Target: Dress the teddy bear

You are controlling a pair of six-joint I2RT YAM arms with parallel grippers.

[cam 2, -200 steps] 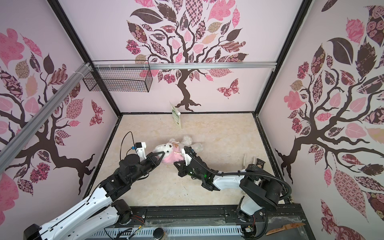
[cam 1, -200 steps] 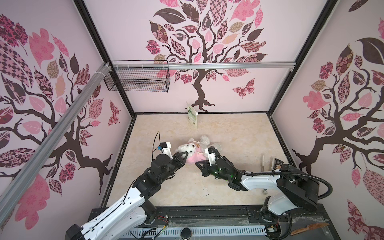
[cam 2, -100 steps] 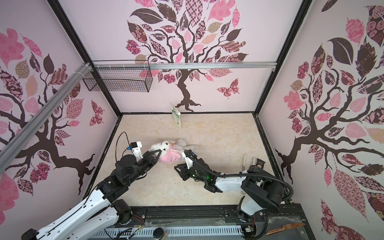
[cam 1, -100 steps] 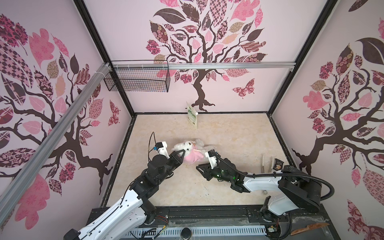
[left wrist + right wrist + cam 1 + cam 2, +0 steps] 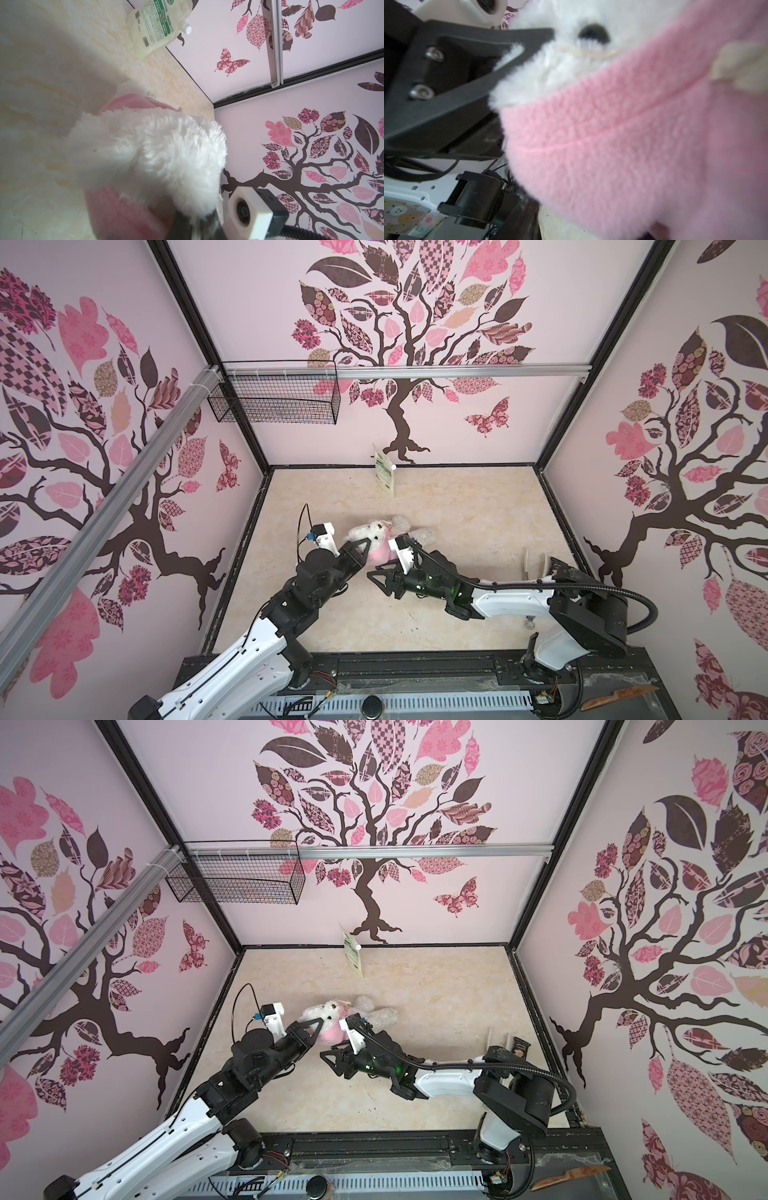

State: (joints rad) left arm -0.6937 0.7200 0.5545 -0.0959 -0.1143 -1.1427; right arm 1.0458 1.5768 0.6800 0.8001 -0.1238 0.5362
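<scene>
Left hand was clamped on the teddy bear wearing its pink top; right hand stood close by, parted and empty.

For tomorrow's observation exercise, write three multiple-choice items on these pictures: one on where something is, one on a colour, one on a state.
1. Where does the refill pouch stand?
A. by the back wall
B. inside the wire basket
C. under the right arm

2. What colour is the garment on the teddy bear?
A. blue
B. pink
C. green

3. How is the right gripper?
A. shut on the bear
B. shut on the pouch
C. open, holding nothing

Answers:
1 A: both top views show the pouch leaning at the foot of the back wall, and the wire basket hangs higher up on the rail.
2 B: pink fleece covers the bear's body in the wrist views too.
3 C: in both top views its fingers are spread and empty, right beside the bear.
</scene>
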